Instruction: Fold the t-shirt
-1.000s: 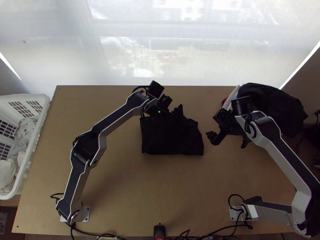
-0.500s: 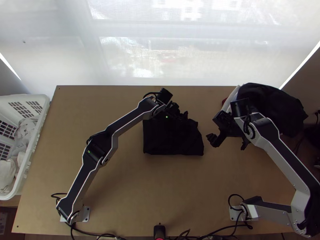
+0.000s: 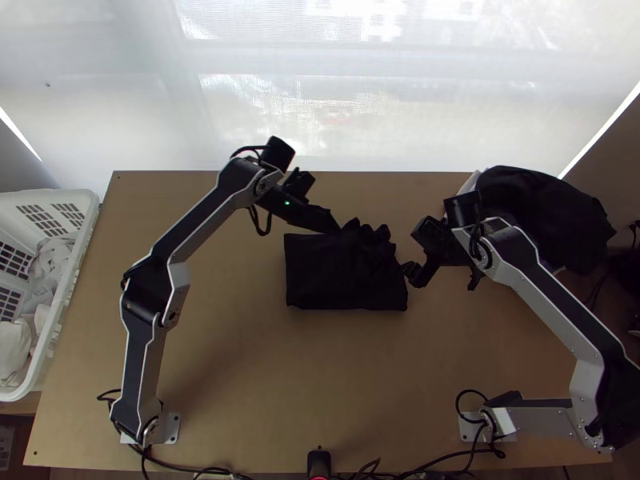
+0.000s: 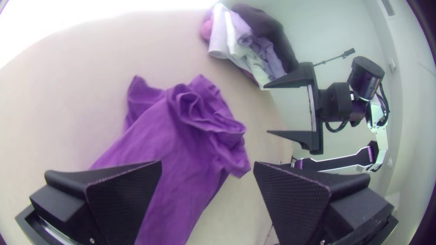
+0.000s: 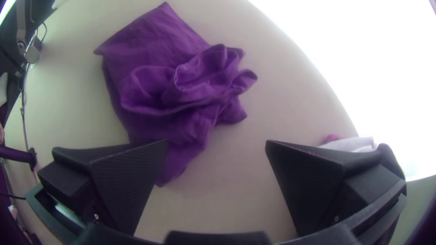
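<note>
Top view. T-shirt, one, dark; lying on the surface between the left gripper and the right gripper. Progress, as judged: well advanced but unfinished. Done: body reduced to a compact, roughly four-sided packet, near edge and one side fairly straight. Left: the bunched far portion, to be opened out and laid flat or turned in. Number of layers: cannot tell. Left gripper placed at the bunched part; contact with the cloth cannot be told. Right gripper just beside the packet's other side. Also present: white basket at the surface's edge, with pale cloths inside; dark cloth heap by the far corner.

Left wrist view. Left gripper's fingers wide apart, no cloth seen gripped between them. T-shirt purple here: a smooth, lightly creased panel, ending in a crumpled roll with curled rims; a small flap standing out at one corner. Right gripper beyond, likewise wide.

Right wrist view. Right gripper's fingers wide, nothing held. T-shirt with one flat, pointed corner; looped, heaped folds across the middle; short tabs projecting at one side; a tongue of cloth running close to one finger, touching or apart cannot be told.
</note>
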Controlling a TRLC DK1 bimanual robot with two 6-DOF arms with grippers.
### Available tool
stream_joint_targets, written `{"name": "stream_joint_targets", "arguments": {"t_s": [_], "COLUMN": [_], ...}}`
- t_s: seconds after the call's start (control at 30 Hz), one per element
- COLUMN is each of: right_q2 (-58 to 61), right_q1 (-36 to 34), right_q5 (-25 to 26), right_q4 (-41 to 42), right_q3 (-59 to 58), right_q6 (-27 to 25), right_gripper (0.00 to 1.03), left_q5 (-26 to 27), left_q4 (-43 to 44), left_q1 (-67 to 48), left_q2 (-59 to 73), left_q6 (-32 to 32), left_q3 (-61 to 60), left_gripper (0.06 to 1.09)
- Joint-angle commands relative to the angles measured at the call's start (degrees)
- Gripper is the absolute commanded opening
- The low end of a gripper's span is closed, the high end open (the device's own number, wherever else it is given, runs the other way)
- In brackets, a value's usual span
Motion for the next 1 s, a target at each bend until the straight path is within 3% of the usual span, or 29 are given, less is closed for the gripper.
{"name": "stream_joint_targets", "arguments": {"t_s": [0.0,0.17,0.33,0.67,0.97], "right_q2": [11.15,22.14,24.07,8.16,-1.51], "right_q1": [6.29,14.56,16.4,9.28,3.39], "right_q5": [-0.06,-0.06,-0.14,-0.14,-0.14], "right_q4": [4.58,4.67,6.43,11.96,11.96], "right_q3": [10.61,21.25,16.85,-8.11,-17.51], "right_q6": [0.37,1.95,2.74,3.44,3.27], "right_gripper": [0.99,0.99,0.99,0.99,0.99], "left_q5": [0.6,-0.45,-1.33,-3.53,-5.29], "left_q4": [-4.98,-1.2,0.29,1.17,1.17], "left_q1": [9.53,9.53,7.69,6.55,6.63], "left_q2": [-7.63,-8.51,-6.93,-3.32,-2.36], "left_q6": [8.55,9.34,8.81,8.64,8.64], "left_q3": [-15.37,-24.6,-25.56,-25.3,-25.48], "left_gripper": [1.04,1.04,1.04,1.04,1.04]}}
